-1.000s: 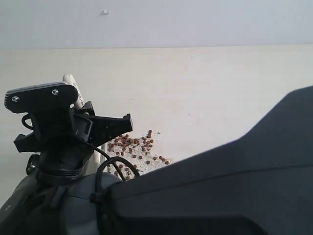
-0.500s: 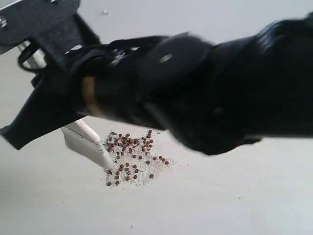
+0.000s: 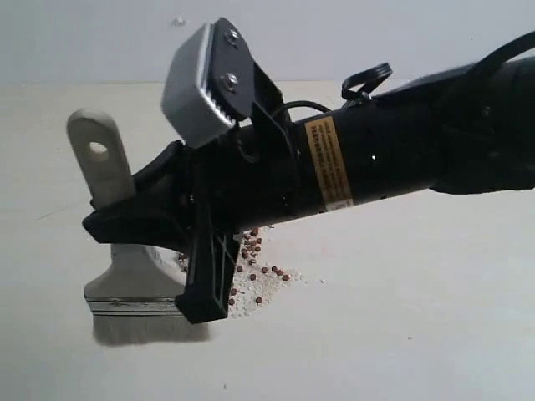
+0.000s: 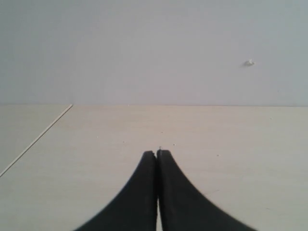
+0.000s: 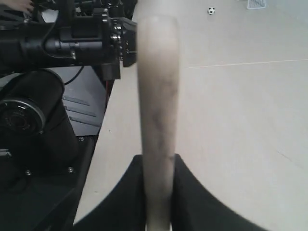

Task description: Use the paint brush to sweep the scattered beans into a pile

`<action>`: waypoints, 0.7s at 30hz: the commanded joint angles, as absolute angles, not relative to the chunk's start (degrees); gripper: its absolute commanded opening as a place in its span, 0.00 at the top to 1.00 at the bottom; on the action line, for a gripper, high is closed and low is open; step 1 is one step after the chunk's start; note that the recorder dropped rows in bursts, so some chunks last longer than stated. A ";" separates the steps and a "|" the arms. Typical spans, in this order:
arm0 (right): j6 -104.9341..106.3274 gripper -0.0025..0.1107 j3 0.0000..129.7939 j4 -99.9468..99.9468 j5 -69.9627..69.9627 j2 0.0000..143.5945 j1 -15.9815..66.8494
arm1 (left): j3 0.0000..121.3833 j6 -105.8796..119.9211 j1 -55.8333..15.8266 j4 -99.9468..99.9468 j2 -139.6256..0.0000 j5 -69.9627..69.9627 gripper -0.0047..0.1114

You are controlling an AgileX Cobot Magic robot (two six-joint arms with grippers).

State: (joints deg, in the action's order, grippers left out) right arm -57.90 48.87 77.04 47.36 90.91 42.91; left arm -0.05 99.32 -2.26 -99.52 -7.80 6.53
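Observation:
The paint brush stands nearly upright at the left of the exterior view, with its holed handle (image 3: 98, 163) up. Its silver ferrule (image 3: 134, 305) and off-white bristles (image 3: 149, 331) hang low over the table. My right gripper (image 3: 125, 224) reaches across from the right and is shut on the handle. In the right wrist view the pale handle (image 5: 158, 96) runs between the right gripper (image 5: 159, 163) fingers. The beans (image 3: 261, 271) lie heaped with whitish crumbs just right of the brush, partly hidden behind the arm. My left gripper (image 4: 157, 153) is shut on nothing above bare table.
The pale table (image 3: 401, 317) runs back to a grey wall (image 3: 351, 33). Black robot hardware (image 5: 43, 96) stands beyond the table edge in the right wrist view. A thin seam (image 4: 36, 139) crosses the table in the left wrist view.
The right arm has swung across the view, carrying the brush left and nearer the camera, away from the pile's left edge. The brush now stands more upright. The bean pile looks unchanged.

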 commanded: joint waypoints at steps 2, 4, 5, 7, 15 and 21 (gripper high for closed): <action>-52.04 0.98 45.39 73.24 52.60 95.84 39.95 | 0.00 99.01 -2.45 -99.95 -7.50 6.26 0.96; -51.27 0.98 45.27 72.96 52.86 97.81 39.80 | 0.00 99.01 -2.45 -99.95 -7.50 6.26 0.96; -51.04 0.98 45.27 72.56 52.86 98.58 39.80 | 0.00 99.01 -2.45 -99.95 -7.50 6.26 0.96; -49.40 0.98 45.27 71.62 52.86 100.47 39.80 | 0.00 99.01 -2.45 -99.95 -7.50 6.26 0.96; -41.90 0.98 45.82 64.74 49.29 105.87 38.86 | 0.00 99.01 -2.45 -99.95 -7.50 6.26 0.96; -41.62 0.98 48.91 64.97 49.38 109.56 34.48 | 0.00 99.01 -2.45 -99.95 -7.50 6.26 0.96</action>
